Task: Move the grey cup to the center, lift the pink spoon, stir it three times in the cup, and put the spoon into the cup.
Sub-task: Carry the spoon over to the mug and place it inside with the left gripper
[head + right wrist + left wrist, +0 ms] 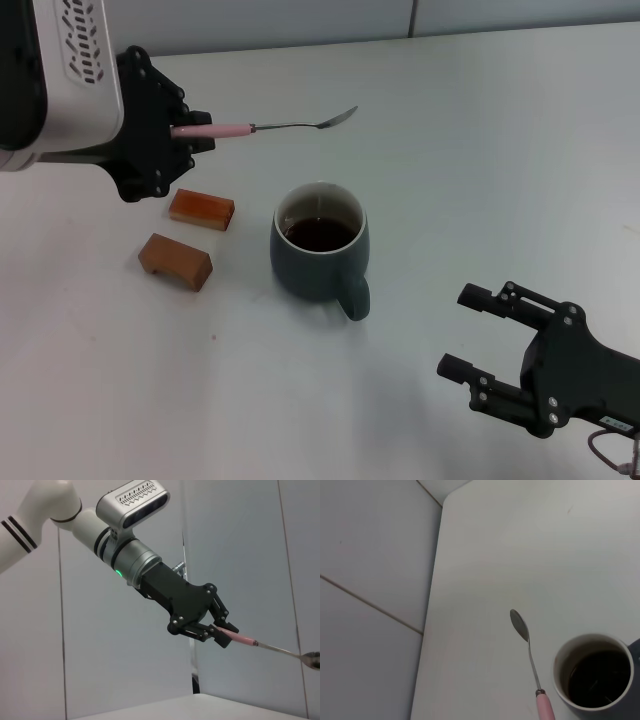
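The left gripper [195, 137] grasps the pink spoon [270, 125] by its partly hidden handle above the grey cup [320, 255], while the right gripper [470, 335] rests spread, cut off at the frame edge.

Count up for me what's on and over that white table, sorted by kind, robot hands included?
Cups: 1, the grey cup with dark liquid inside.
Spoons: 1, the pink spoon, held in the air by the left hand.
Wooden blocks: 2, one and another, beside the cup.
Robot hands: 2, the left one and the open, empty right hand.
Total: 6.
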`<act>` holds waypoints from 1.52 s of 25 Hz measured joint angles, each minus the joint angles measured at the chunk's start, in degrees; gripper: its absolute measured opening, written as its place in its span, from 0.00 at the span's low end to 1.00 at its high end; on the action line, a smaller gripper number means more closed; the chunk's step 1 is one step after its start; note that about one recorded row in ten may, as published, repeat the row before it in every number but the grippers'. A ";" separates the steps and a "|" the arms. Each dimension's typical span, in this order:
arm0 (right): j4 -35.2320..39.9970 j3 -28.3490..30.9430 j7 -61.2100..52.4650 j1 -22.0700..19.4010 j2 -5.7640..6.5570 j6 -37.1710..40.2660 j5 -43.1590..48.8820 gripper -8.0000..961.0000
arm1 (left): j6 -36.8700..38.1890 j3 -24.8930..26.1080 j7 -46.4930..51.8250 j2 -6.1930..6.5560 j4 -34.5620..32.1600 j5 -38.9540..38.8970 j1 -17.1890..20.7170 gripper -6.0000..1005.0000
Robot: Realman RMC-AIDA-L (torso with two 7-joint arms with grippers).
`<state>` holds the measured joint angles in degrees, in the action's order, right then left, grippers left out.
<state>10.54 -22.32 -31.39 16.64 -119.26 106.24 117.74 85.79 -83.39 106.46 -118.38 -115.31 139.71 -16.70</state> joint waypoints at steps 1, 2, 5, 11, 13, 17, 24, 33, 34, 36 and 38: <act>0.00 0.00 0.01 -0.01 0.00 -0.03 -0.01 0.74 | 0.12 -0.01 -0.01 0.00 -0.05 0.11 0.00 0.14; 0.00 0.00 0.04 -0.03 0.00 -0.08 -0.03 0.74 | 0.48 -0.02 -0.06 0.00 -0.34 0.19 -0.05 0.14; 0.00 0.00 0.11 -0.08 0.00 -0.09 -0.04 0.74 | 0.91 -0.05 -0.10 0.00 -0.75 0.21 -0.10 0.14; 0.07 0.00 0.16 -0.07 0.00 -0.01 -0.07 0.74 | 1.24 -0.63 -0.34 0.03 -1.13 0.21 -0.10 0.14; 0.09 0.00 0.16 -0.11 0.00 0.10 -0.06 0.74 | 1.27 -0.79 -0.60 0.02 -1.17 0.21 -0.10 0.14; 0.09 0.00 0.17 -0.22 0.00 0.14 -0.06 0.74 | 1.72 -1.03 -0.80 0.04 -1.42 0.21 -0.13 0.14; 0.19 0.00 0.17 -0.21 0.00 0.18 -0.06 0.74 | 2.65 -1.01 -0.83 0.07 -1.77 0.29 -0.50 0.14; 0.18 0.00 0.03 -0.12 -0.01 0.20 -0.06 0.74 | 3.11 -0.98 -0.83 0.09 -2.02 0.39 -0.48 0.14; 0.18 0.00 0.02 -0.10 0.00 0.20 -0.06 0.74 | 3.20 -0.97 -0.83 0.09 -2.02 0.39 -0.49 0.14; 0.18 0.00 0.01 -0.04 0.00 0.20 -0.06 0.74 | 3.26 -0.98 -0.83 0.09 -2.02 0.39 -0.50 0.14; 0.18 0.00 0.00 0.00 0.00 0.20 -0.06 0.74 | 3.45 -0.97 -0.83 0.09 -2.03 0.39 -0.59 0.14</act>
<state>10.72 -22.32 -31.39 16.64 -119.27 106.43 117.68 89.24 -84.37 105.63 -118.29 -117.34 140.10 -17.30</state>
